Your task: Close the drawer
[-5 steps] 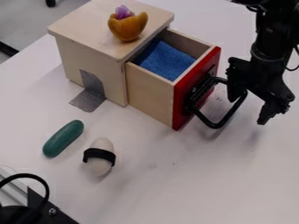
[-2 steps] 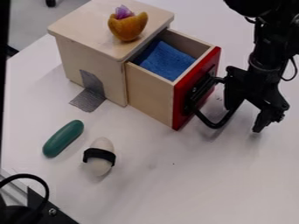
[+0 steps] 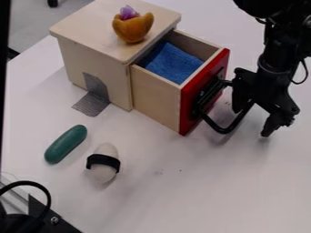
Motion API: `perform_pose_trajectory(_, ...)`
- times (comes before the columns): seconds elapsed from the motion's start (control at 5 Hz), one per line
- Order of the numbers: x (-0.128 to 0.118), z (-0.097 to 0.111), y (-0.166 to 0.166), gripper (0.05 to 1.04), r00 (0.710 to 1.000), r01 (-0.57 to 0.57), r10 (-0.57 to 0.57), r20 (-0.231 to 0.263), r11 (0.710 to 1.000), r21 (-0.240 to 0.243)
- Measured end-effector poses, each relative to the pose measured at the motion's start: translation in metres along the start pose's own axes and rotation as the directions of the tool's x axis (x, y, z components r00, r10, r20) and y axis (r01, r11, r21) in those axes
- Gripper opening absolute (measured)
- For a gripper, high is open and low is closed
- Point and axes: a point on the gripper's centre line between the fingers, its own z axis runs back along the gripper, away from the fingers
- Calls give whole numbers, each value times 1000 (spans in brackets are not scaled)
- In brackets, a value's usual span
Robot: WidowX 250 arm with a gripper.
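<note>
We see the drawer (image 3: 155, 98) standing well out from the right side of the pale wooden box (image 3: 82, 25), with its red front (image 3: 189, 104) facing the claw (image 3: 252, 122). The claw hangs down at the right of the view, its two fingers spread wide, with nothing gripped between them that we can make out. One finger overlaps the black looped handle (image 3: 224, 131) on the red front; we cannot tell whether they touch. In the drawer we see a blue cloth (image 3: 172, 61). An orange, scalloped cup (image 3: 132, 31) holding a purple piece (image 3: 128, 12) sits on top of the box. On the white worktop (image 3: 182, 195), in front of the box, lie a green oblong (image 3: 65, 144) and, just beside it, a whitish egg-shaped piece (image 3: 103, 174) wearing a black band (image 3: 103, 160).
</note>
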Motion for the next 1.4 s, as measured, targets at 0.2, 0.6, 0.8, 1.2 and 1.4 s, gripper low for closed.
perform_pose_trajectory(0.2, -3, -2, 2, 962, 1000, 8, -8, -9, 1000, 16)
perform_pose_trajectory(0.6, -8, -5, 6, 384, 1000, 3, -2, -24, 1000, 27)
perform_pose_trajectory(0.8, -11, -4, 8, 197, 999, -26, 27, -30, 999, 30)
perform_pose_trajectory(1.2, -19, -3, 13, 148, 998, -53, 54, -44, 998, 31)
perform_pose_trajectory(1.4, -22, -5, 22, 145, 996, -80, 81, -45, 996, 33)
